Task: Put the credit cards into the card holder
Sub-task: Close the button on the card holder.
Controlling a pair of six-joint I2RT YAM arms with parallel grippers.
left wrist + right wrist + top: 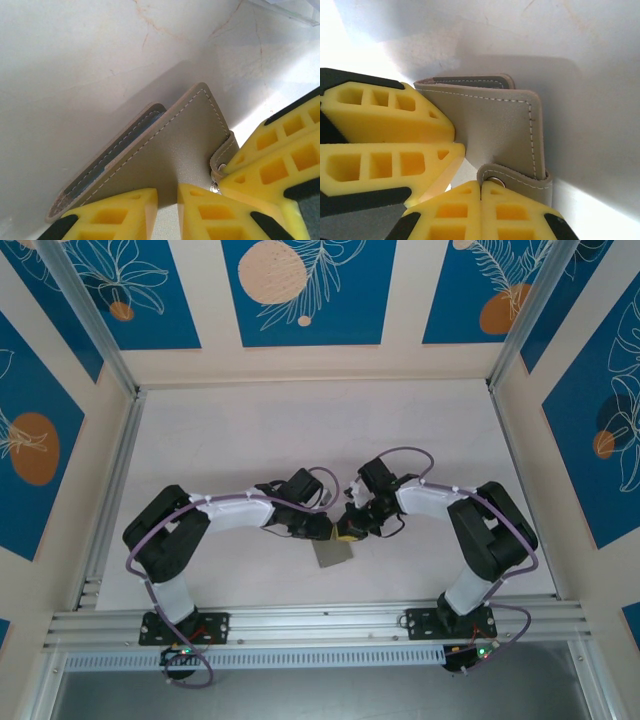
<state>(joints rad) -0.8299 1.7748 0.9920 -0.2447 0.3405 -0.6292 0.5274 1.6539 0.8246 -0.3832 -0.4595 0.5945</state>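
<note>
Grey with white stitching, the card holder (pixel 332 553) sits over the pale table (pixel 230 440), between the two grippers. Its covers are parted a little, and bluish lining shows in the gap. At its left side the left gripper (pixel 166 194) clamps one cover. At its right side the right gripper (pixel 481 192) is pinched closed on the snap strap (pixel 525 177).

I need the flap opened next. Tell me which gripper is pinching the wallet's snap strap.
The right gripper, shut on the strap; the left gripper instead grips the cover edge of the wallet.
</note>
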